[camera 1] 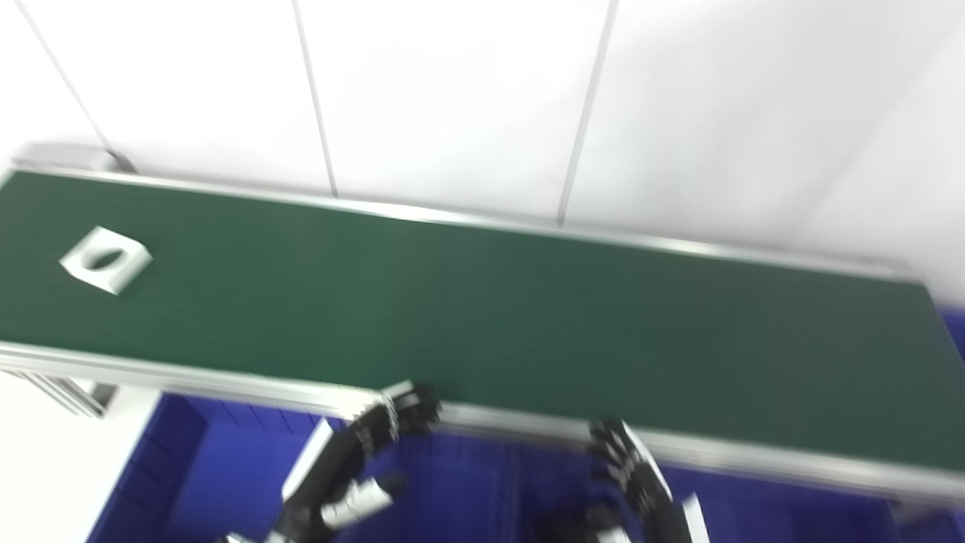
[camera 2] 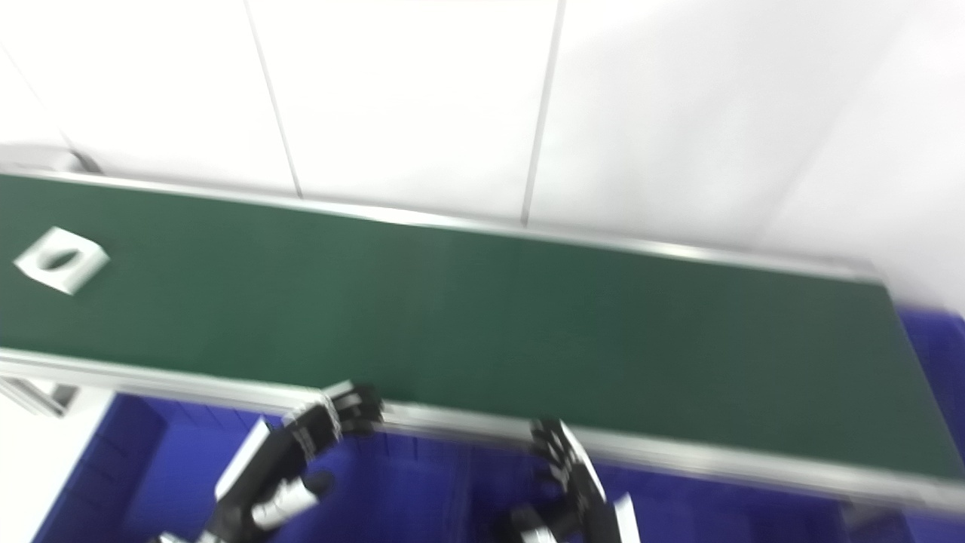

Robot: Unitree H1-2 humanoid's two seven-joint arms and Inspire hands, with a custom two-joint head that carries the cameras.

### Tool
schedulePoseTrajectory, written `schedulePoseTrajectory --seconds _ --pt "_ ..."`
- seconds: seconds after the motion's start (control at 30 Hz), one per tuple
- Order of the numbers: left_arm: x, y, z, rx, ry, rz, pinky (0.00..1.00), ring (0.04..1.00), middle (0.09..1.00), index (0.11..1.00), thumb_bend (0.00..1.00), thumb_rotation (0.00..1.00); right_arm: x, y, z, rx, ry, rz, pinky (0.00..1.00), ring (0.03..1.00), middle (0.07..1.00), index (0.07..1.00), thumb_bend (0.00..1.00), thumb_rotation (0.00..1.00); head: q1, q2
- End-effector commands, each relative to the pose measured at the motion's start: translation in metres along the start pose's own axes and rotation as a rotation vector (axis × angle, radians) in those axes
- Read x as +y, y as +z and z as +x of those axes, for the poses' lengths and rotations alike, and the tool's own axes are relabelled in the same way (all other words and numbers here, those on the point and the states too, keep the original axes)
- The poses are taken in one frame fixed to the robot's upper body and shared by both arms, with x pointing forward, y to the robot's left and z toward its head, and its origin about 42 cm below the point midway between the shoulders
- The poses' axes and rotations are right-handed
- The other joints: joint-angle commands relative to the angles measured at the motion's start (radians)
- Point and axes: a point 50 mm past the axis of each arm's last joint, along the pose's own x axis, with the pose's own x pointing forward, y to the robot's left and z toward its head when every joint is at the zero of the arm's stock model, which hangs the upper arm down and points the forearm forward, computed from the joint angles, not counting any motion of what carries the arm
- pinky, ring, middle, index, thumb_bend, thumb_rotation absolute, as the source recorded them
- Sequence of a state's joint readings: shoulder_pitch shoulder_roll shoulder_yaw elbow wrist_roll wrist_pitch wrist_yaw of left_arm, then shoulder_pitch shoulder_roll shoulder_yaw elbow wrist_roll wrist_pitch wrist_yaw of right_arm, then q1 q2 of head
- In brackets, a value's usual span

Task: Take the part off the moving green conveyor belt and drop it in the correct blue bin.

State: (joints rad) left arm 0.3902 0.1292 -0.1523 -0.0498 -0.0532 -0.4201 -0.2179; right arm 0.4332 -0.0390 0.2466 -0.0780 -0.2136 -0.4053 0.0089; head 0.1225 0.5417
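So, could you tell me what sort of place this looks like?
Probably a factory-style sorting station: a long green conveyor belt carries a white part, with blue bins below, against plain white wall panels.

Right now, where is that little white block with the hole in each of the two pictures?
Left eye view: the white block lies on the green belt near the picture's left end.
Right eye view: the same block sits nearer the left edge.
Shared landmark: the belt's silver near rail.
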Motion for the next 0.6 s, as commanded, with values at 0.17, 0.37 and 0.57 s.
schedulePoseTrajectory --seconds 0.17,0.37,0.57 --pt "0.000 0.005 0.006 -0.059 -0.066 0.029 0.70 0.748 0.771 0.805 0.80 0.65 -0.005 0.001 0.003 -0.062 -0.026 0.004 0.70 0.804 0.852 0.890 0.59 0.76 0.071 -0.060" --pt "0.002 0.003 0.009 -0.055 -0.071 0.040 0.69 0.743 0.770 0.794 0.82 0.64 -0.007 -0.004 0.004 -0.048 -0.018 0.024 0.71 0.815 0.863 0.906 0.57 0.74 0.108 -0.106" --pt "0.003 0.000 0.012 -0.051 -0.062 0.047 0.68 0.741 0.766 0.781 0.83 0.65 -0.009 -0.008 0.005 -0.040 -0.020 0.025 0.72 0.813 0.865 0.914 0.56 0.74 0.129 -0.138"
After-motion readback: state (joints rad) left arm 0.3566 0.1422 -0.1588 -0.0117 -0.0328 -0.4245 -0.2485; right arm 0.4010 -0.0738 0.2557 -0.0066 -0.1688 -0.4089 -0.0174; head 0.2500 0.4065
